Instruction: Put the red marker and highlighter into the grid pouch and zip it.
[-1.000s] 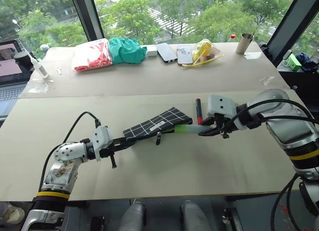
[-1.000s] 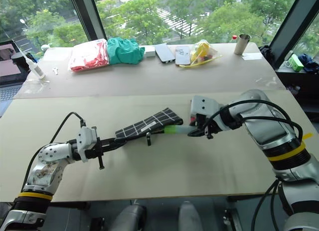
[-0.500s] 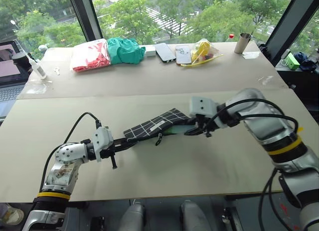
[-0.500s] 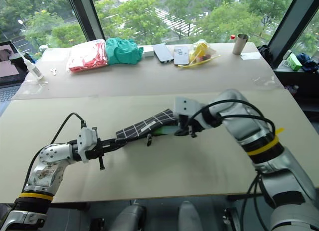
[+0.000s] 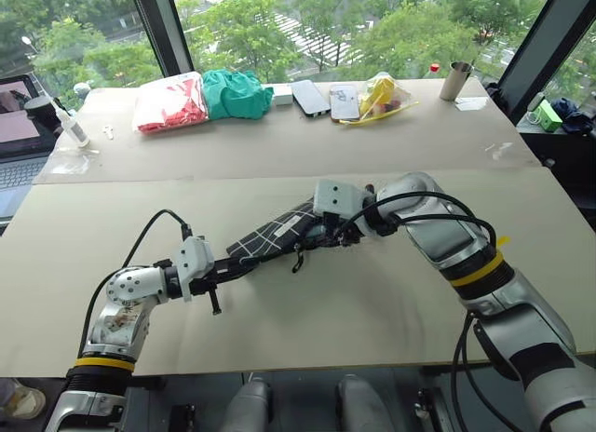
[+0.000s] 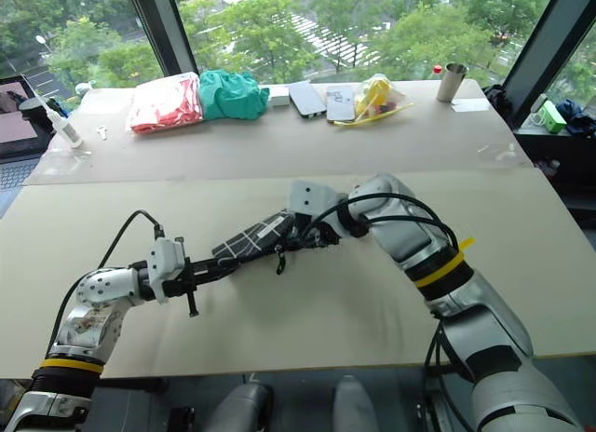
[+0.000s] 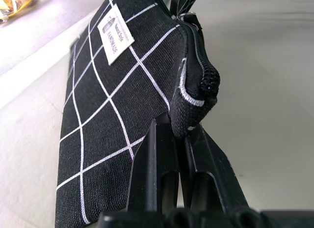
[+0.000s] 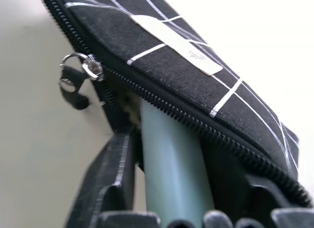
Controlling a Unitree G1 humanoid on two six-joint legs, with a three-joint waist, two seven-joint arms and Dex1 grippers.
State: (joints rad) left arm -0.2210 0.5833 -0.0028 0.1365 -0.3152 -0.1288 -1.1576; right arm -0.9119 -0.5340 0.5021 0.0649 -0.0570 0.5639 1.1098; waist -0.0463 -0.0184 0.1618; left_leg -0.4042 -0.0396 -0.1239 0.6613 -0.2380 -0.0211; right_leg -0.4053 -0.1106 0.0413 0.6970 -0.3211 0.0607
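The grid pouch (image 5: 275,235) is black with white lines and hangs tilted just above the near table. My left gripper (image 5: 240,262) is shut on its lower corner, with the fingers (image 7: 157,154) pinching the fabric. My right gripper (image 5: 321,236) is pushed into the pouch's open mouth at the other end. The pale green highlighter (image 8: 171,164) lies between its fingers (image 8: 120,159), under the zipper edge. The fingers stand a little wider than the pen. The zipper pull (image 8: 73,83) dangles beside the mouth. The red marker is hidden behind my right hand.
On the far table lie a red bag (image 5: 172,104), a green cloth (image 5: 236,92), two phones (image 5: 321,99), a yellow bag (image 5: 382,95) and a metal cup (image 5: 456,80). A laptop (image 5: 14,143) and a bottle (image 5: 70,125) stand at the left.
My right gripper has moved left with the highlighter and pushed it into the pouch's mouth, then spread its fingers. The left gripper and the pouch have stayed put.
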